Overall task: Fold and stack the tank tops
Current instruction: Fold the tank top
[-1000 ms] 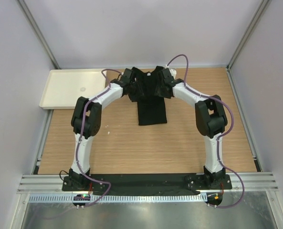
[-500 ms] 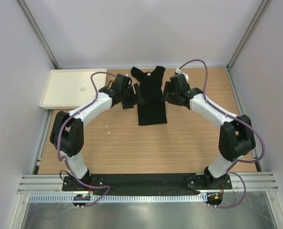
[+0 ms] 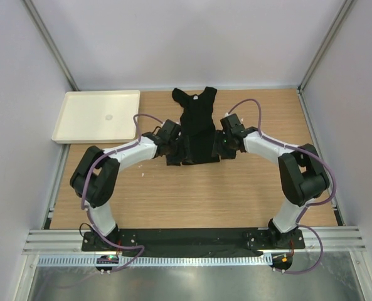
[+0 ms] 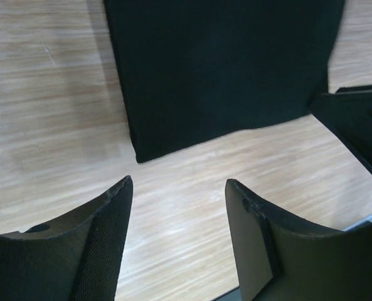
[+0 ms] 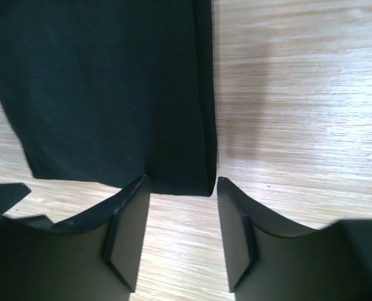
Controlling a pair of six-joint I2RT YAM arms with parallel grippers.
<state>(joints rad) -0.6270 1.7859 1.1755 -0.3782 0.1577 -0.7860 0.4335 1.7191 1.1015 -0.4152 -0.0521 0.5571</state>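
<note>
Tank top (image 3: 197,128) folded lengthwise into narrow strip. Left claw (image 4: 178,185), right claw (image 5: 183,180) parted, empty, at hem corners. Crosswise fold, stacking likely remain.

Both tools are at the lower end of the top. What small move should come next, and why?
Probably ease both tools onto the hem corners and close. The top lies flat as a narrow strip; the left tool and right tool stand open at its hem, gripping nothing. Holding both corners would allow folding the hem toward the straps.
</note>
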